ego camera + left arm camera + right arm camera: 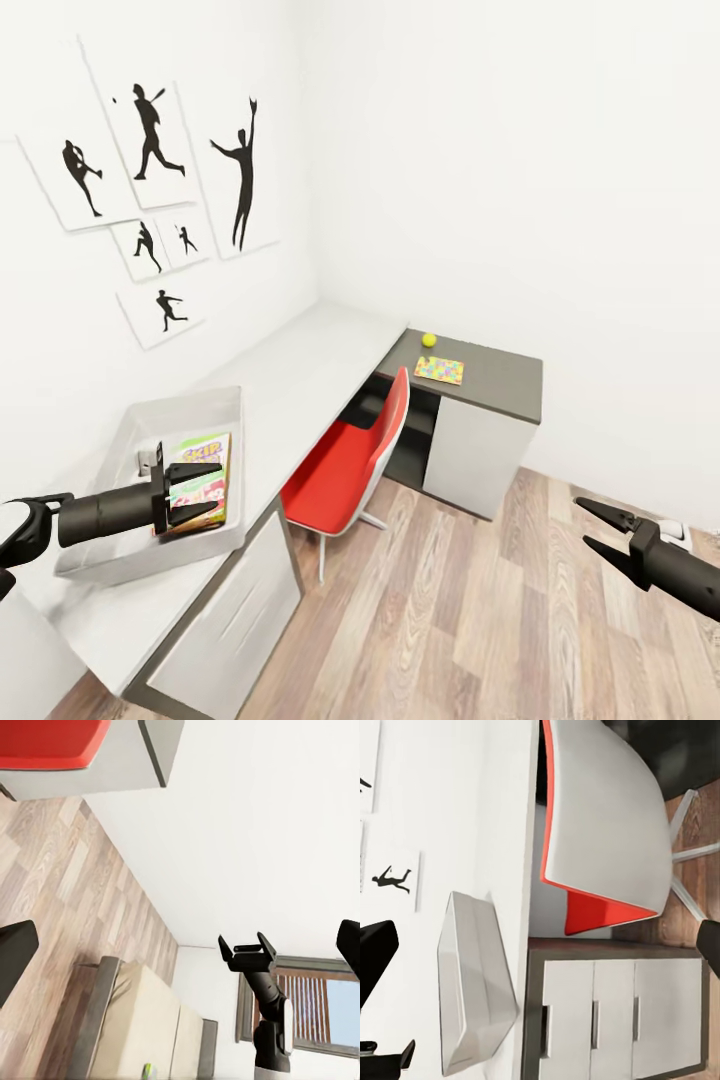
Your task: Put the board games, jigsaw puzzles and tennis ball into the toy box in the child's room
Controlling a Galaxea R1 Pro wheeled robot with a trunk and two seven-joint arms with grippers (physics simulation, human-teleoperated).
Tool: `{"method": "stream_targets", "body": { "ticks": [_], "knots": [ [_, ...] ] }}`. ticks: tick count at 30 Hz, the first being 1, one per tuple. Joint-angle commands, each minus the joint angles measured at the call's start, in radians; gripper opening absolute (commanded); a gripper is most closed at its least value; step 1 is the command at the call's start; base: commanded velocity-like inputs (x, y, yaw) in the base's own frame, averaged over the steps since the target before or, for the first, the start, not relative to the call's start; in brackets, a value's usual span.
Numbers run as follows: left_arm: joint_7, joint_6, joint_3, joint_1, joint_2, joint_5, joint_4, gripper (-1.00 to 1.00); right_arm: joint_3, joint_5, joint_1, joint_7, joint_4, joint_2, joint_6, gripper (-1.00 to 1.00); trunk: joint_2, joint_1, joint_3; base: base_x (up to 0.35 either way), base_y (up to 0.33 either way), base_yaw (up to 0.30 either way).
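The toy box (150,420) sits on the table (300,370) near its left end, also seen from the side in the right wrist view (472,982). A "SKIP BO" board game (203,470) lies inside it. My left gripper (215,490) hovers open in the air short of the box, its fingers apart with nothing between them. On the table's dark grey far end rest the tennis ball (429,340) and one jigsaw puzzle (439,370). My right gripper (583,522) is open over the floor at the lower right, holding nothing. The bed (142,1020) shows in the left wrist view.
A red chair (350,465) is tucked under the table between the white drawers (225,620) and the end cabinet (470,455). Wooden floor (480,620) stretches to the right. Silhouette posters (150,170) hang on the wall behind the table.
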Motion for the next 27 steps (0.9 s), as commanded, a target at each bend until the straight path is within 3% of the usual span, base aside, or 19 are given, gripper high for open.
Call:
{"method": "stream_targets", "body": {
  "ticks": [1,16,24,27],
  "knots": [
    [-0.001,0.001,-0.001,-0.001,0.001,0.001,0.000,1.00,-0.002,0.008,-0.001,0.007,0.001,0.000,0.005,1.00,-0.002,0.001,-0.001,0.000,0.000,-0.210],
    [-0.001,0.001,-0.002,-0.001,0.001,0.001,0.000,1.00,-0.016,0.008,-0.001,0.007,0.008,0.000,0.005,1.00,-0.002,0.001,0.016,0.000,0.000,-0.202],
    [-0.001,0.001,-0.003,-0.001,0.001,0.001,0.000,1.00,-0.026,0.013,-0.001,0.007,0.007,0.001,0.005,1.00,-0.002,0.001,0.019,0.000,0.000,-0.048],
    [-0.001,0.001,-0.003,-0.001,0.001,0.001,0.000,1.00,-0.028,0.042,-0.001,0.007,0.007,0.001,0.005,1.00,-0.002,0.001,0.019,0.000,0.000,-0.008]
  ]
}}
